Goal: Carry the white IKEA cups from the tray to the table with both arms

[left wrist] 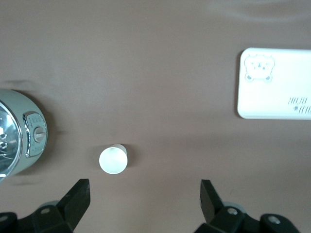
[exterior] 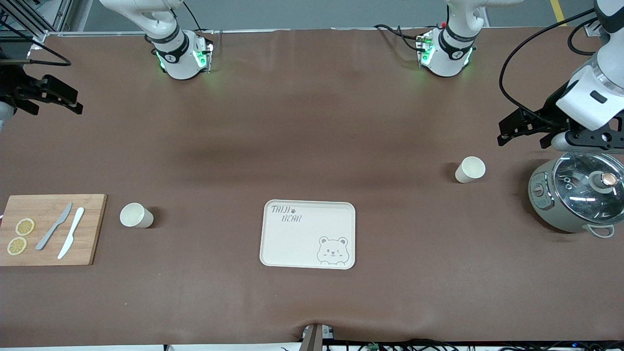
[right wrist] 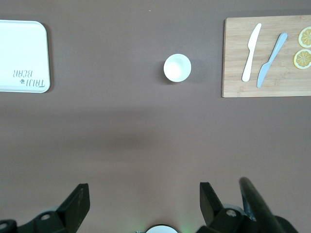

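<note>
The left gripper hangs over the brown bench with its two black fingers wide apart and nothing between them. A small white cup stands upright on the bench. A grey-green pot with a shiny lid sits near the cup. A cream tray with a bear picture lies well apart from both.
</note>
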`<control>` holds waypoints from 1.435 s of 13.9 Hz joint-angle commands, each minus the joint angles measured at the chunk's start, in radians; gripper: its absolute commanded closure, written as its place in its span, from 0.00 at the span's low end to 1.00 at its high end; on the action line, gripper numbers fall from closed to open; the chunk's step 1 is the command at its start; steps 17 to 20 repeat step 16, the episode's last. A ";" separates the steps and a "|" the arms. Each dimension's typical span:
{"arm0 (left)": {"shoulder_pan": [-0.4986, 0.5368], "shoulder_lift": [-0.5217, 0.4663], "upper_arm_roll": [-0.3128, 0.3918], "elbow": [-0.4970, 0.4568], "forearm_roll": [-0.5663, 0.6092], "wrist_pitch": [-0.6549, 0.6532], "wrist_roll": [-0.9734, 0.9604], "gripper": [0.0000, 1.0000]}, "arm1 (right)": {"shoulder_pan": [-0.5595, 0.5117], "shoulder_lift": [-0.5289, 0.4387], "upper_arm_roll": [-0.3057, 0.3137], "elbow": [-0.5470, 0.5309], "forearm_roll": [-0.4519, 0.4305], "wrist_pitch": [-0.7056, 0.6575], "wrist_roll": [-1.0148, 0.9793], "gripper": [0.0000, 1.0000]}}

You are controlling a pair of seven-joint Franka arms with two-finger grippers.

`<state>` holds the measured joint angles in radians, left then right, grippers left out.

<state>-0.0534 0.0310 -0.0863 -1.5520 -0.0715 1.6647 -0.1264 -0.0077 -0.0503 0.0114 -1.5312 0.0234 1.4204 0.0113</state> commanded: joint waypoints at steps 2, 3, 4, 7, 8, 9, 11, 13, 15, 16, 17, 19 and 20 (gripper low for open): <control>0.012 -0.002 -0.038 0.039 0.010 -0.026 -0.042 0.00 | -0.002 -0.014 -0.001 -0.017 -0.014 0.011 -0.016 0.00; 0.012 -0.005 -0.038 0.039 0.010 -0.033 -0.042 0.00 | -0.002 -0.016 -0.001 -0.017 -0.014 0.011 -0.017 0.00; 0.012 -0.005 -0.039 0.039 0.010 -0.034 -0.042 0.00 | -0.002 -0.014 -0.001 -0.017 -0.014 0.011 -0.017 0.00; 0.012 -0.008 -0.039 0.041 0.010 -0.039 -0.042 0.00 | -0.003 -0.014 -0.001 -0.017 -0.014 0.011 -0.017 0.00; 0.012 -0.008 -0.039 0.039 0.012 -0.039 -0.042 0.00 | -0.002 -0.014 -0.001 -0.017 -0.014 0.011 -0.017 0.00; 0.012 -0.006 -0.039 0.039 0.013 -0.039 -0.038 0.00 | -0.002 -0.014 -0.001 -0.017 -0.014 0.011 -0.017 0.00; 0.009 -0.005 -0.039 0.033 0.025 -0.042 -0.029 0.00 | -0.003 -0.014 -0.001 -0.017 -0.014 0.011 -0.017 0.00; 0.006 0.003 -0.039 0.035 0.064 -0.085 0.026 0.00 | -0.003 -0.014 -0.001 -0.017 -0.014 0.011 -0.017 0.00; 0.006 0.003 -0.044 0.033 0.091 -0.088 0.053 0.00 | -0.003 -0.014 -0.001 -0.017 -0.014 0.011 -0.019 0.00; 0.007 0.003 -0.044 0.032 0.091 -0.089 0.054 0.00 | -0.003 -0.014 -0.001 -0.017 -0.014 0.011 -0.019 0.00; 0.007 0.003 -0.044 0.032 0.091 -0.089 0.054 0.00 | -0.003 -0.014 -0.001 -0.017 -0.014 0.011 -0.019 0.00; 0.007 0.003 -0.044 0.032 0.091 -0.089 0.054 0.00 | -0.003 -0.014 -0.001 -0.017 -0.014 0.011 -0.019 0.00; 0.007 0.003 -0.044 0.032 0.091 -0.089 0.054 0.00 | -0.003 -0.014 -0.001 -0.017 -0.014 0.011 -0.019 0.00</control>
